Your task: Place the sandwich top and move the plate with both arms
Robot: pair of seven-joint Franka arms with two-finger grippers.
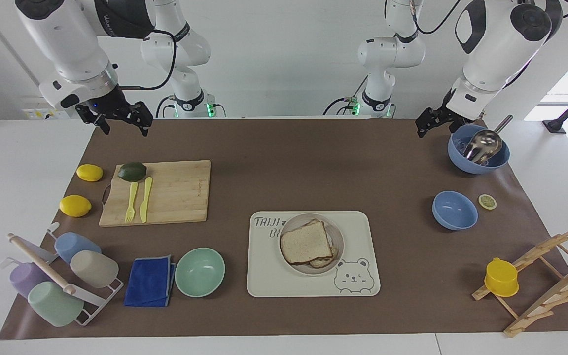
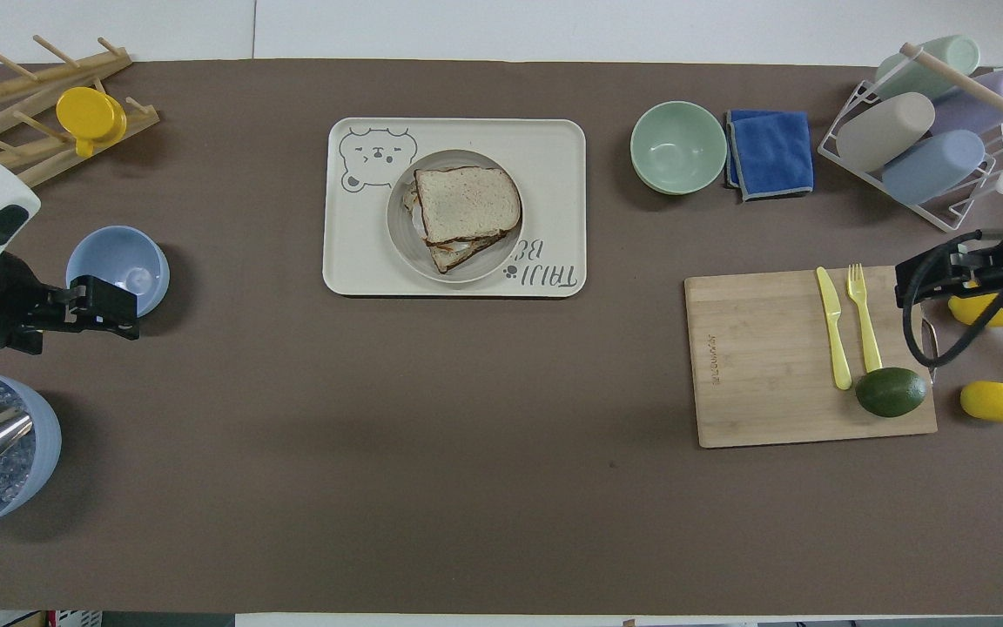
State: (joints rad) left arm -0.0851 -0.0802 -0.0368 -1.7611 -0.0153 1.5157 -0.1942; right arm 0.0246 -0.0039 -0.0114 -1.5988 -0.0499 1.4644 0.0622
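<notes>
The sandwich top (image 1: 306, 241) lies plain side up on the lower slice, on the plate (image 1: 339, 246). The plate stands on the cream bear tray (image 1: 358, 227). In the overhead view the sandwich top (image 2: 467, 202) sits slightly askew on the stack on the plate (image 2: 400, 228). My left gripper (image 1: 426, 125) is open and empty, raised over the mat beside the small blue bowl; it also shows in the overhead view (image 2: 123, 312). My right gripper (image 1: 122, 123) is open and empty, and waits raised over the mat's corner beside the cutting board (image 1: 175, 192).
A small blue bowl (image 1: 454, 210) and a lemon slice (image 1: 487, 201) lie toward the left arm's end. A mint-green bowl (image 1: 199, 271) and a blue cloth (image 1: 150, 281) lie beside the tray. A cup rack (image 1: 57, 276), a wooden rack (image 1: 540, 276) with a yellow cup, and lemons (image 1: 75, 205) stand around.
</notes>
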